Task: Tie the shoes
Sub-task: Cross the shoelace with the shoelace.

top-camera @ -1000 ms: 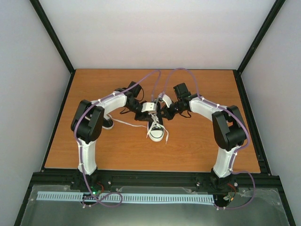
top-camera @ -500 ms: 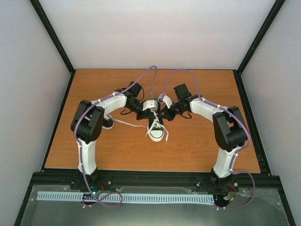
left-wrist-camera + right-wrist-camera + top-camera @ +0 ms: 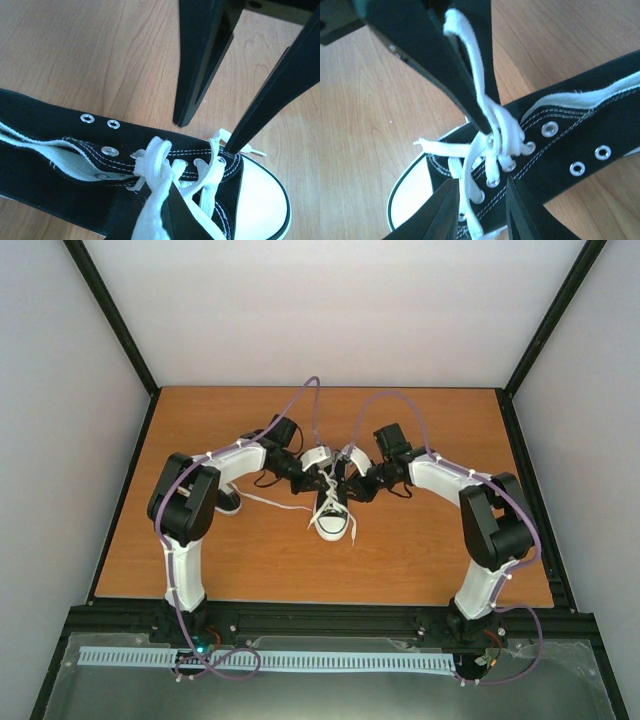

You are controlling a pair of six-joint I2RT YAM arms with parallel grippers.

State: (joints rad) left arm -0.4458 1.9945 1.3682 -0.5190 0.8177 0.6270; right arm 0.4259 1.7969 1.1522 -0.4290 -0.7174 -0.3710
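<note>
Both arms reach inward; left claw point(image 3: 318, 472) and right claw point(image 3: 338, 478) nearly meet (fingers angled down).

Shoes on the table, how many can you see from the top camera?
2. One sneaker sits at the table's centre between both grippers, toe toward the arm bases. The second sneaker lies to its left, mostly hidden behind the left arm, its white end, a bit of black upper and a long white lace showing.

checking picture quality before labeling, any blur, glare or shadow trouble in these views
Top external: even light, no glare, but the shoe is small and its laces hard to trace. Left wrist: shoe sharp; the left tool fingers are dark and featureless. Right wrist: laces crisp, eyelets glint slightly; the near right tool fingers look soft at the frame's bottom.
</note>
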